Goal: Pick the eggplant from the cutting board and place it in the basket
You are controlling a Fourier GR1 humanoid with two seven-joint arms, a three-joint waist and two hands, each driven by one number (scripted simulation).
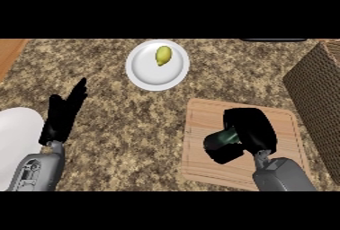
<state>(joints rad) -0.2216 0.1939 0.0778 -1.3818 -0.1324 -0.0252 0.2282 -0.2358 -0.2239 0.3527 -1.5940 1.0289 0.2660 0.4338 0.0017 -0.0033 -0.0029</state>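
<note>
- Our right hand [244,133] is over the cutting board [199,166], fingers curled round the eggplant [229,136]; only a small green part of it shows between them.
- We cannot tell whether the eggplant is lifted or touching the board.
- Our left hand [65,112] rests at the left, fingers straight, holding nothing.
- The basket [319,94] stands just right of the board, its wall tall.
- We judge the main risk is carrying too low, so that the hand or eggplant strikes the basket wall.
- The eggplant could also slip out, as so little of it is seen in the hand.
- The plate [149,74] with its yellow-green item [163,55] lies away from that path on the counter [119,130].
</note>
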